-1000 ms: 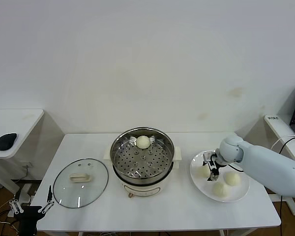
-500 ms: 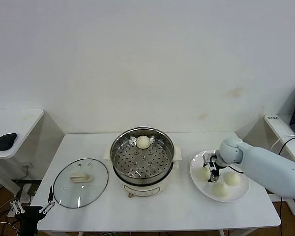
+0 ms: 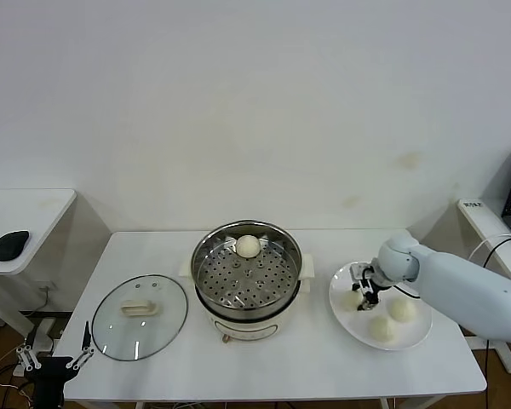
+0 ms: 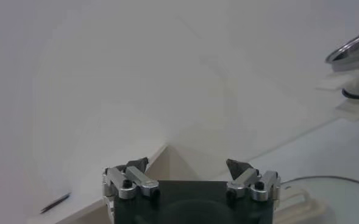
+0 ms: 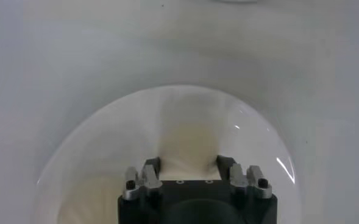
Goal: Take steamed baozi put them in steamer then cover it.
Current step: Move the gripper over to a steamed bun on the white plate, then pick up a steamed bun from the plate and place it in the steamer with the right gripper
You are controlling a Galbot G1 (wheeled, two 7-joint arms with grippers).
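The steamer (image 3: 247, 277) stands mid-table with one baozi (image 3: 248, 246) on its perforated tray at the far side. The cover (image 3: 140, 316) lies flat on the table to its left. A white plate (image 3: 345, 317) on the right holds three baozi: two free ones (image 3: 400, 308) (image 3: 381, 327) and one (image 3: 351, 298) at the plate's left part. My right gripper (image 3: 364, 290) is down over that bun. In the right wrist view the gripper (image 5: 187, 161) is shut on the bun (image 5: 187, 137), one finger on each side, low over the plate (image 5: 94, 146). My left gripper (image 3: 55, 366) is parked, open and empty.
A side table with a black mouse (image 3: 11, 244) stands at far left. A grey stand (image 3: 485, 223) is at far right. The left wrist view shows the open left gripper (image 4: 187, 165) and the steamer's edge (image 4: 353, 50) farther off.
My right gripper has stayed over the plate's left baozi. The left arm, the steamer and the cover have not moved.
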